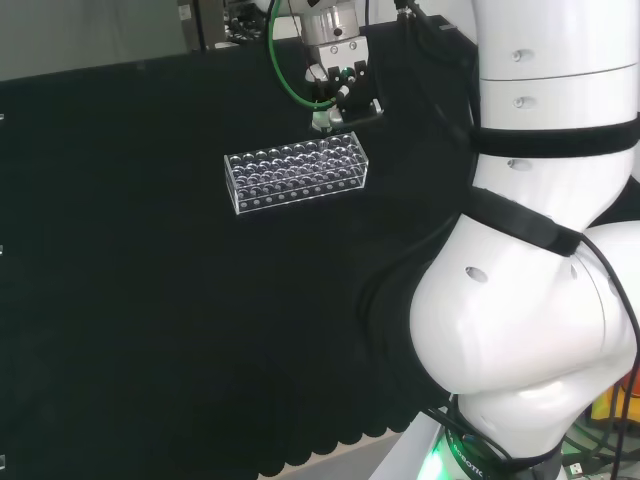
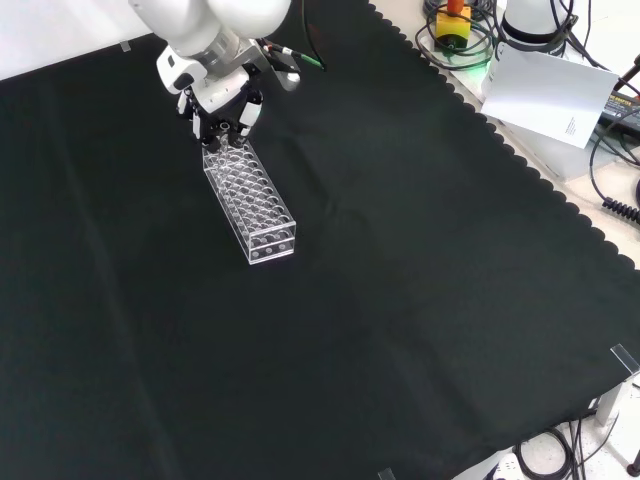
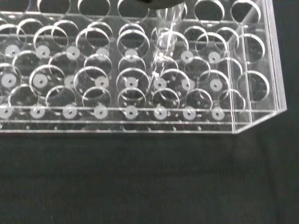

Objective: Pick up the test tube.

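Black cloth (image 2: 400, 300) w/ 1 clear rack (image 2: 250, 198), many holes. 1 clear test tube (image 3: 164, 51) stands in it near one end. Hand (image 2: 222, 112) right above that end; finger state: can't tell.

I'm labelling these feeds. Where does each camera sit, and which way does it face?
Head view: behind and above the arm's base, looking over the white arm links at the clear plastic test tube rack.
Front view: opposite, looking down on the black cloth; the hand enters from the top.
Wrist view: at the wrist, facing the rack's holes.
Head and front views share rack and hand.
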Controlling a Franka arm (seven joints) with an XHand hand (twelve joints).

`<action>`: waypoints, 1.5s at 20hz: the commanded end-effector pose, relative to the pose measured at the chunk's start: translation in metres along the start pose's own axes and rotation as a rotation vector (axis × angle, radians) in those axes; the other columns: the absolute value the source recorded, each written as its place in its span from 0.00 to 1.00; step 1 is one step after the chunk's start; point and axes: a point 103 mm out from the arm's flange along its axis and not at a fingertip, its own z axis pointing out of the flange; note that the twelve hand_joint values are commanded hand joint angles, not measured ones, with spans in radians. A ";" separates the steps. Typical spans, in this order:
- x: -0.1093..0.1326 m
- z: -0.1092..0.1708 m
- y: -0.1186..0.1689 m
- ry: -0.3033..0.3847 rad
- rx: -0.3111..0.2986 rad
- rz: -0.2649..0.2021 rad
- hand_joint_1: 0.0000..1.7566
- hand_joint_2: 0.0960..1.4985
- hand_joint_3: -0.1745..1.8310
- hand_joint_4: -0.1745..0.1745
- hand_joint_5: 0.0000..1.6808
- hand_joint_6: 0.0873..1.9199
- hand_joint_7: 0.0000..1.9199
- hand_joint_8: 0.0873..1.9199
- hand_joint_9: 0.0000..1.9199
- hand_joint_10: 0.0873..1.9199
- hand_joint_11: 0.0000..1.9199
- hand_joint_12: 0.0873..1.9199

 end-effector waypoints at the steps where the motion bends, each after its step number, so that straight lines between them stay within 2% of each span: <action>1: 0.006 -0.013 -0.003 0.044 -0.209 0.026 0.73 0.67 0.03 0.00 0.76 0.20 0.85 0.26 0.70 0.28 0.44 0.61; 2: 0.006 -0.014 -0.003 0.051 -0.225 0.030 0.76 0.67 0.05 0.00 0.72 0.24 0.86 0.24 0.66 0.33 0.46 0.60; 5: 0.005 -0.019 -0.003 0.051 -0.249 0.031 0.80 0.64 0.08 0.00 0.75 0.09 0.72 0.37 0.66 0.24 0.50 0.57; 9: 0.002 -0.024 -0.003 0.041 -0.259 0.029 0.81 0.63 0.09 0.00 0.78 0.01 0.69 0.38 0.67 0.20 0.53 0.55; 17: -0.003 -0.034 -0.005 0.044 -0.272 0.032 0.81 0.63 0.09 0.00 0.79 0.00 0.69 0.39 0.66 0.21 0.54 0.54; 25: -0.015 -0.073 -0.014 0.074 -0.310 0.036 0.81 0.63 0.09 0.00 0.79 0.00 0.68 0.40 0.66 0.22 0.54 0.54; 30: -0.019 -0.113 -0.029 0.092 -0.365 0.021 0.81 0.63 0.09 0.00 0.79 0.00 0.68 0.40 0.65 0.23 0.55 0.54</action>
